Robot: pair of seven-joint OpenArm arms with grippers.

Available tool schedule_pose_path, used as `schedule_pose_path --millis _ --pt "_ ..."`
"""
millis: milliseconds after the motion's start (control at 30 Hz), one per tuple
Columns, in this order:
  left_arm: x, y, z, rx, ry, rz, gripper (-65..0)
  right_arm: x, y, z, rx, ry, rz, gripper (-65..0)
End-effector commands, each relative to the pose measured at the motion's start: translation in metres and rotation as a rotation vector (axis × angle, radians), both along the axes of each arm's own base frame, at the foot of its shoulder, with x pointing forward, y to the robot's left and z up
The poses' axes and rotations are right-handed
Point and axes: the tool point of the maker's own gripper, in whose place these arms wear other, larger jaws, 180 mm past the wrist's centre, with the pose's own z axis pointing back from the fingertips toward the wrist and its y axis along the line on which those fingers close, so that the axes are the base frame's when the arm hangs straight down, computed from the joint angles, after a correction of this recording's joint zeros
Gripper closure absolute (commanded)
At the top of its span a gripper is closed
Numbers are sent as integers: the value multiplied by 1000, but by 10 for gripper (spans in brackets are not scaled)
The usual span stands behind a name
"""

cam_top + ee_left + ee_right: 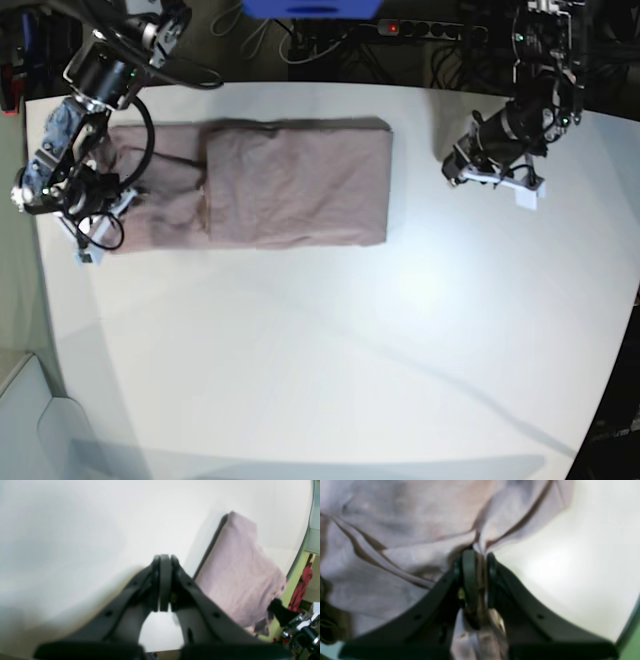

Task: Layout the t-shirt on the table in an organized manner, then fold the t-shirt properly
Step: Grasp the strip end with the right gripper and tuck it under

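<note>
This looks like a robotics lab. A large white table (pixel 330 340) fills the base view, with two black robot arms mounted at its upper left and upper right corners. Beyond the table's top edge, loose cables (pixel 260 40) and a power strip (pixel 430 30) with a red light lie against dark surroundings. A blue object (pixel 310 8) sits at top centre.
</note>
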Motion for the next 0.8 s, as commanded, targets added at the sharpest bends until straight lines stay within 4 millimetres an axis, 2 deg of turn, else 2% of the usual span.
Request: schedule_pose_path --millis 0,67,167,267,333,500,633,767 --pt "5 3 5 1 -20 2 0 9 -6 18 -32 -53 -7 0" --pt "3 5 -3 -1 5 10 0 11 0 32 -60 -86 7 0" --pt "10 7 -7 -4 10 18 0 15 14 52 -113 -137 71 0" --pt "15 6 -2 -6 -6 14 0 18 26 61 -140 -162 125 0" --pt "29 3 7 -8 -41 7 0 21 30 67 -151 -179 140 0" --pt "46 -22 14 -21 -67 -60 0 17 34 81 -173 -190 131 0" --pt "49 -50 3 -63 -36 -101 0 14 38 94 -187 -200 120 0" --pt "48 -58 -14 -89 15 -89 0 7 46 95 -177 -182 113 0"
